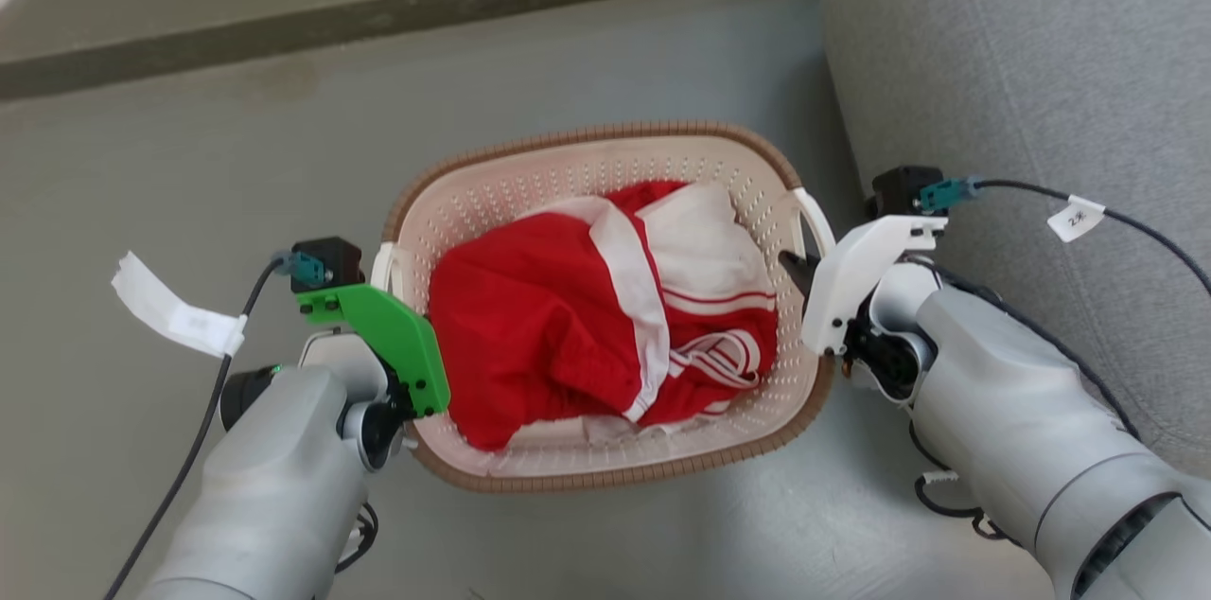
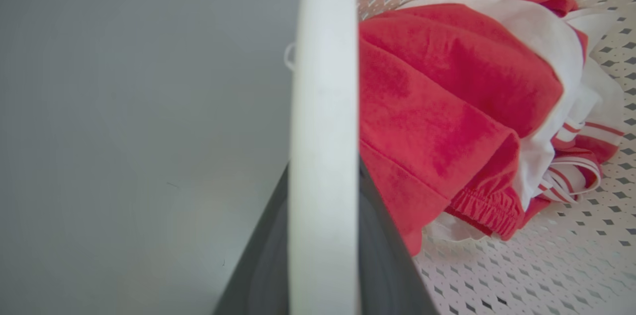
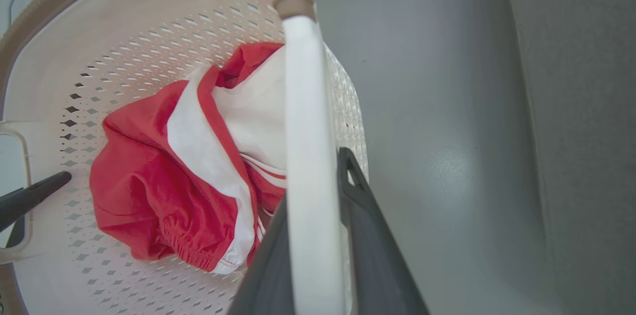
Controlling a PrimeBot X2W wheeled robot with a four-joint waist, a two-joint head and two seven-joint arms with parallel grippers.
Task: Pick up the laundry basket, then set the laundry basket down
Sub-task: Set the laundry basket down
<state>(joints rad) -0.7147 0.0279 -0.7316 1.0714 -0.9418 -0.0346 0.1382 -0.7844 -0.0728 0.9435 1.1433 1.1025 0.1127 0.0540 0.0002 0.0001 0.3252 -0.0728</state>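
My left gripper point(image 2: 323, 166) and right gripper point(image 3: 313, 176) jaws are closed on the laundry basket point(image 1: 605, 132), with its handles point(image 2: 323, 56) between them.

Crumpled red fabric garment point(image 1: 530, 335) w/ white panels & thin stripes, elastic hem visible. Grey fabric upholstered piece point(image 1: 1022, 61), rounded corner, at right on smooth grey floor point(image 1: 189, 184). Dark strip point(image 1: 378, 13) across far side.
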